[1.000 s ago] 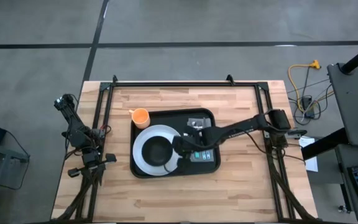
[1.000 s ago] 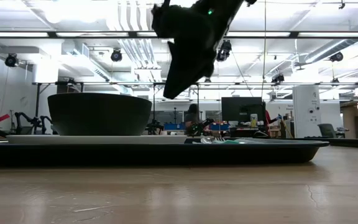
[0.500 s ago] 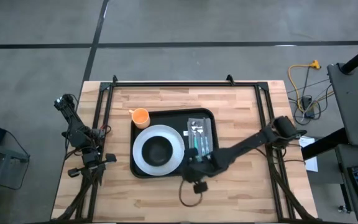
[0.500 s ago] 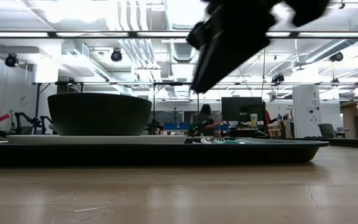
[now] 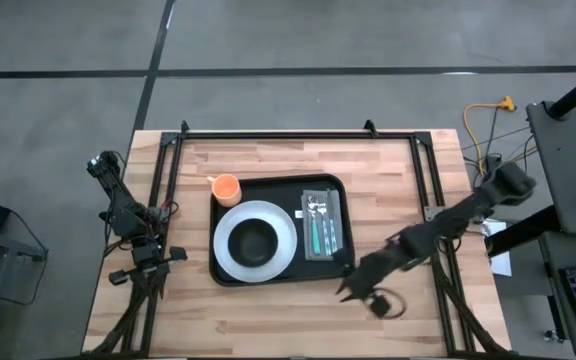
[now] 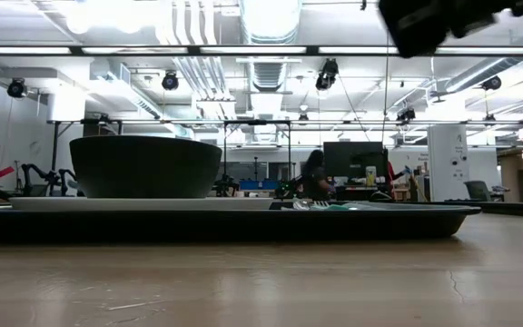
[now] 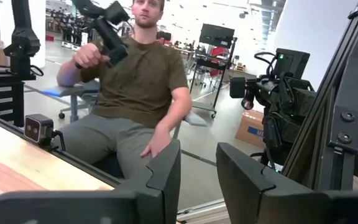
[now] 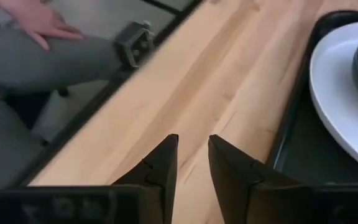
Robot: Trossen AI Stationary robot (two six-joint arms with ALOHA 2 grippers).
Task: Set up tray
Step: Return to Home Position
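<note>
Your right gripper (image 8: 193, 140), narrowly parted and empty, hovers over the pale planked tabletop (image 5: 268, 320) beside the rounded black tray (image 5: 273, 188). Your left gripper (image 7: 196, 155) is likewise slightly parted, at the table's left edge.

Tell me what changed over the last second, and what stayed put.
The right pincer, empty, has drawn back from above the large black rectangular tray to over the wooden table, just off the tray's lower right corner in the high view. Unchanged: round white plate, dark bowl, orange cup, grey napkin with green cutlery, left pincer parked at the left edge.
</note>
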